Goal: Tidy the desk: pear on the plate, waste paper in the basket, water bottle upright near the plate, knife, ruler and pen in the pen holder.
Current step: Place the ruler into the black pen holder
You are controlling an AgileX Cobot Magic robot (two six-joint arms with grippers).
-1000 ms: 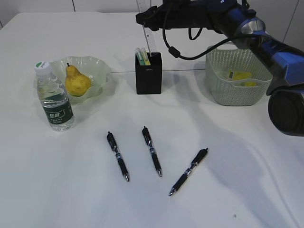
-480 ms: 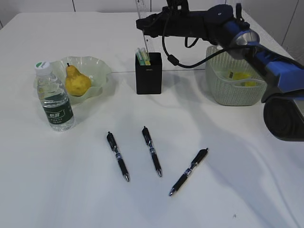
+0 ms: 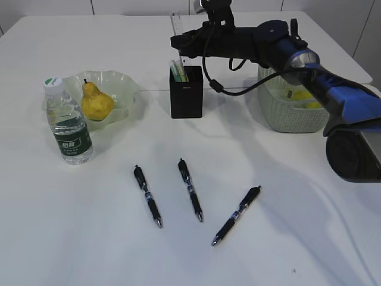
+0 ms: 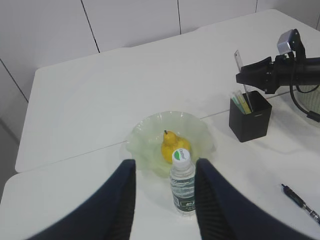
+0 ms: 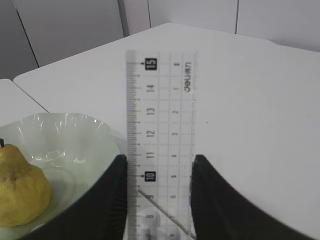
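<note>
My right gripper [image 3: 178, 42] [image 5: 159, 165] is shut on a clear ruler [image 3: 177, 27] [image 5: 160, 115] and holds it upright over the black pen holder [image 3: 186, 95] [image 4: 250, 120], its lower end at the holder's mouth. A green-yellow knife [image 3: 178, 71] stands in the holder. Three black pens [image 3: 147, 196] [image 3: 190, 189] [image 3: 236, 215] lie on the table. The pear [image 3: 96, 102] [image 4: 172, 145] sits on the green plate [image 3: 122, 83] [image 4: 145, 135]. The water bottle [image 3: 68, 125] [image 4: 183, 185] stands upright beside the plate. My left gripper [image 4: 165, 167] is open, high up and well back from the bottle.
A pale green basket [image 3: 292, 110] with yellow paper [image 3: 302, 95] in it stands at the right. The right arm and its cable reach over the basket and holder. The left arm is out of the exterior view.
The right arm has come down and the ruler has dropped toward the pen holder. The pens, bottle and pear have not moved.
</note>
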